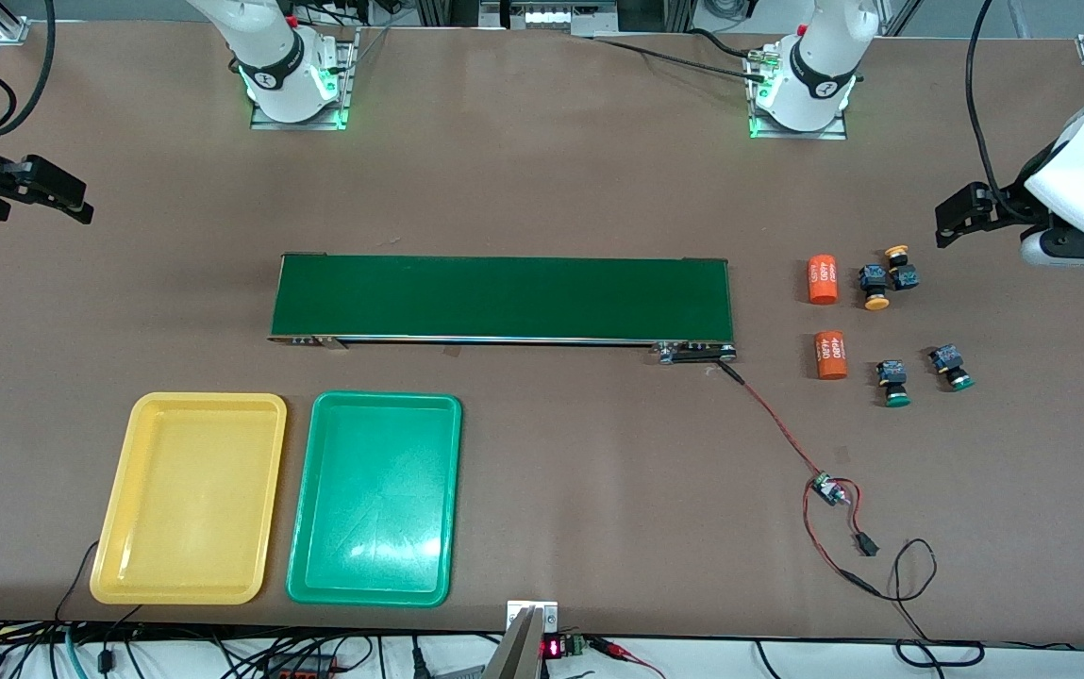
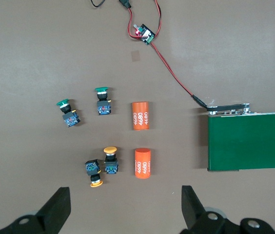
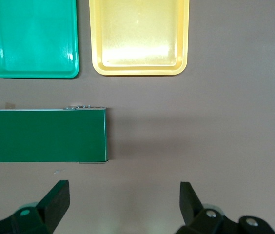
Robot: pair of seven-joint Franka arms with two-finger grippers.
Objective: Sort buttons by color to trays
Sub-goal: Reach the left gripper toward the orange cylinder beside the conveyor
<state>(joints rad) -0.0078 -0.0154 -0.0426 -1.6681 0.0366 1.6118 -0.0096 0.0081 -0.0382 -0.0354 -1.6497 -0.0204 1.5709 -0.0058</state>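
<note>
Four buttons lie at the left arm's end of the table. Two have yellow-orange caps (image 1: 897, 264) (image 1: 874, 289) and touch each other. Two have green caps (image 1: 894, 383) (image 1: 952, 367) and lie apart, nearer the front camera. The left wrist view shows the yellow-capped pair (image 2: 110, 160) (image 2: 93, 173) and the green-capped pair (image 2: 103, 101) (image 2: 65, 111). The yellow tray (image 1: 188, 498) and the green tray (image 1: 374, 498) lie side by side at the right arm's end, both empty; they also show in the right wrist view (image 3: 137, 36) (image 3: 30, 39). My left gripper (image 1: 952, 222) (image 2: 125, 195) is open and empty, up beside the buttons. My right gripper (image 1: 75, 203) (image 3: 123, 190) is open and empty, over bare table.
A long dark green belt (image 1: 502, 297) lies mid-table, between buttons and trays. Two orange cylinders with white print (image 1: 822, 280) (image 1: 830, 355) lie between the belt and the buttons. A red and black wire with a small board (image 1: 825, 490) runs from the belt's end toward the front edge.
</note>
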